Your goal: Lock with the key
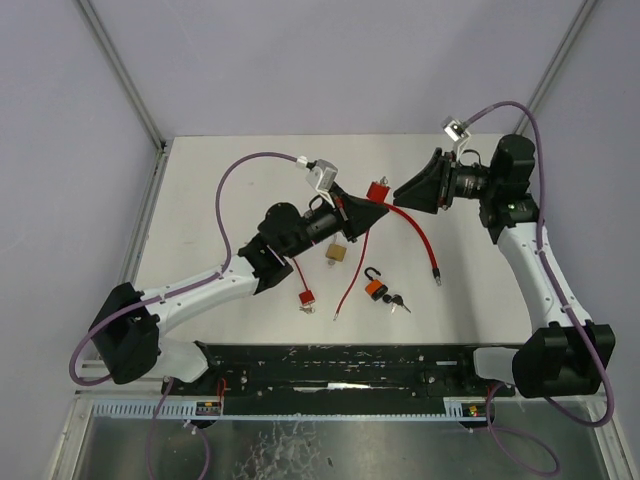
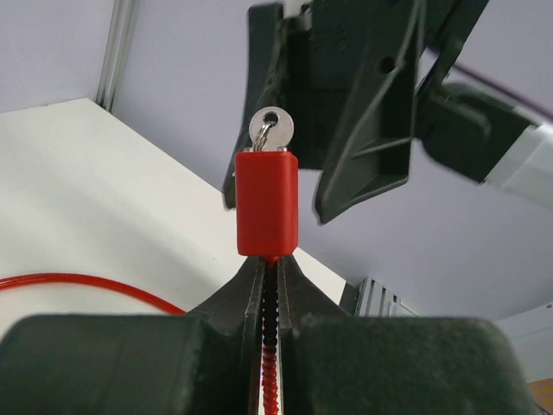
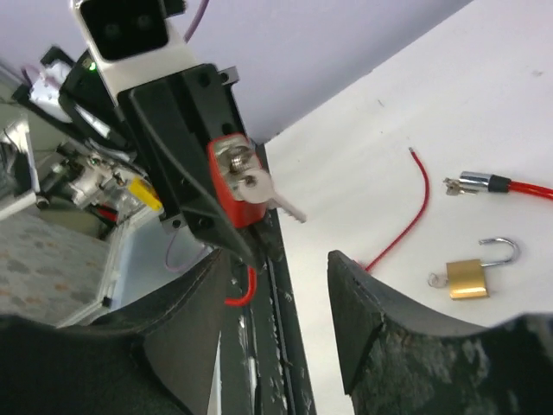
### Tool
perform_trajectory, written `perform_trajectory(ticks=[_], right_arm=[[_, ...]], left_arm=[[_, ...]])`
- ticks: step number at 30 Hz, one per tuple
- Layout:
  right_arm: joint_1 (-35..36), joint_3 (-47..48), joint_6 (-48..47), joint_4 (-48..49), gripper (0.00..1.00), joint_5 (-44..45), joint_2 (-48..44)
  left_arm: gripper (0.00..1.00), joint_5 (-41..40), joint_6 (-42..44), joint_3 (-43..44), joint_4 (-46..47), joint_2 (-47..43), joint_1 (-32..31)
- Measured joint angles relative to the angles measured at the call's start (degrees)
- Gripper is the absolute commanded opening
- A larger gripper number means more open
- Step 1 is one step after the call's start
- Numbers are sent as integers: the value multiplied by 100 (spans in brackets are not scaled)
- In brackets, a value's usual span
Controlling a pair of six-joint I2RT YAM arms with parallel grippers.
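Observation:
My left gripper is shut on the red cable shackle of a red padlock and holds it up off the table. In the left wrist view the lock body stands just above my closed fingertips, with a silver key in its far end. My right gripper is open, facing the lock a short way off. In the right wrist view the lock and its key sit beyond and slightly left of the open gripper, not touching them.
On the table lie a brass padlock with open shackle, an orange padlock with black-headed keys, a small red lock, a thick red cable and a thin red wire.

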Motion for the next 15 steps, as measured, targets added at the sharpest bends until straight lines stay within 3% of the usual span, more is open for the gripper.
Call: perform_trajectory(ticks=[3, 7, 15], right_arm=[[149, -745, 2059, 2175, 56, 197, 0], [210, -1274, 3958, 4286, 55, 417, 0], [308, -1425, 5357, 6043, 55, 671, -79]], left_arm=[[0, -42, -59, 0, 85, 0, 0], [0, -57, -153, 0, 199, 0, 0], [0, -9, -409, 26, 431, 2, 0]])
